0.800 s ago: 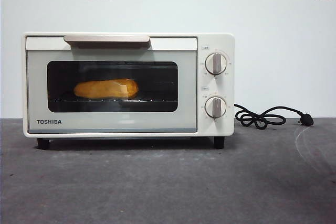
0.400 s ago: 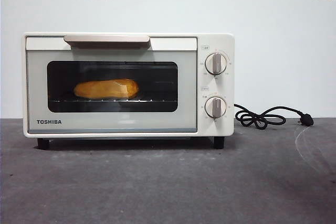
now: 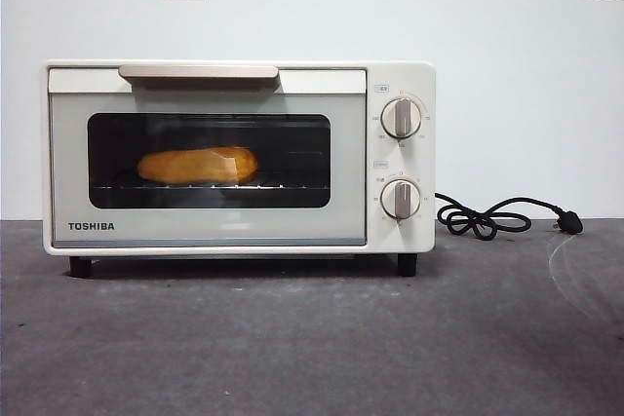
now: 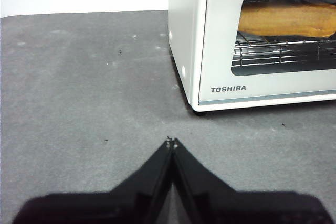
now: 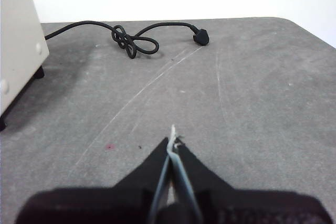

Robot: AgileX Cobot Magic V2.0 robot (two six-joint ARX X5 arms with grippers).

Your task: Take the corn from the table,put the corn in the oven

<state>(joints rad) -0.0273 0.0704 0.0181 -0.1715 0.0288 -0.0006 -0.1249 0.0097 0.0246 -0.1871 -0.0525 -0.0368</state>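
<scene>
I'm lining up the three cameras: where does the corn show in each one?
Front view: the corn lies on the rack behind the oven window, left of middle.
Left wrist view: corn at the upper right, behind the glass.
Right wrist view: not in it.
Shared landmark: the oven.

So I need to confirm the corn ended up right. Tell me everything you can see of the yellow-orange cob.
The yellow-orange elongated corn cob lies on its side on the wire rack inside the cream-white TOSHIBA toaster oven, behind its shut dark glass door. It sits toward one side of the window, lengthwise along the rack. Through the glass its surface looks smooth and glossy; kernels cannot be made out. Neither gripper touches it.
</scene>
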